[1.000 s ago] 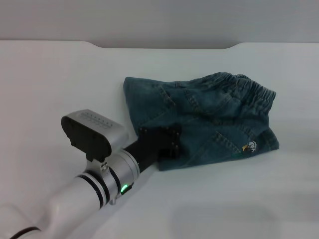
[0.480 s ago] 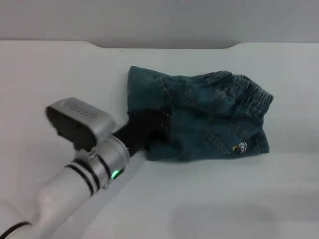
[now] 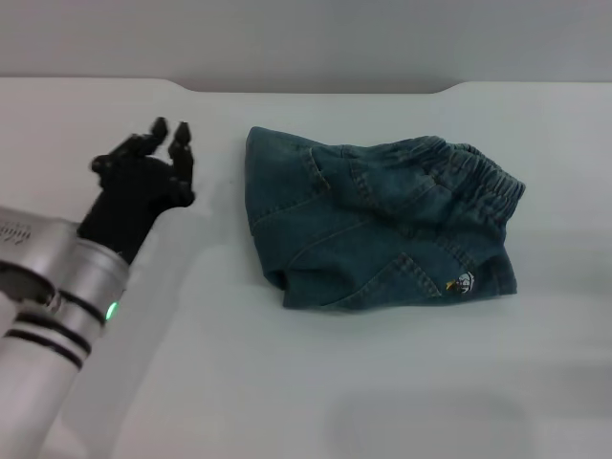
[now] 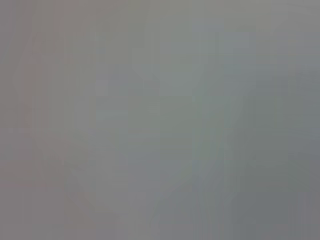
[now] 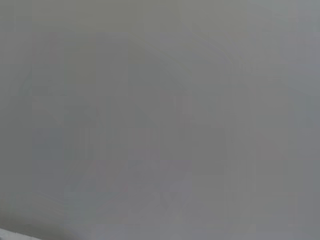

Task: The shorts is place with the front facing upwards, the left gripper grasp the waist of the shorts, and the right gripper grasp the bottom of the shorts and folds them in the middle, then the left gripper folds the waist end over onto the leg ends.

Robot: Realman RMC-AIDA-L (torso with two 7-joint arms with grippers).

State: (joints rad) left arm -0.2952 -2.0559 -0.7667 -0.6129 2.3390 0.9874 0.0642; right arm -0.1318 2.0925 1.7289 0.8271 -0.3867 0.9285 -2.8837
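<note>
The blue denim shorts (image 3: pixel 378 229) lie folded in a compact bundle on the white table (image 3: pixel 316 382), right of centre in the head view. Their gathered elastic waist (image 3: pixel 483 179) sits at the bundle's far right. A leg end with a small cartoon print (image 3: pixel 463 282) shows at the near right corner. My left gripper (image 3: pixel 143 148) hovers well to the left of the shorts, open, holding nothing and apart from the fabric. The right gripper is out of view. Both wrist views show only blank grey surface.
The white table has a raised back edge (image 3: pixel 316 88) with a shallow notch behind the shorts. My left arm's silver wrist with its green light (image 3: pixel 111 311) crosses the near left corner.
My left gripper has let go of the shorts' near left edge, opened, and pulled back to the left. The shorts shifted slightly and now lie still.
</note>
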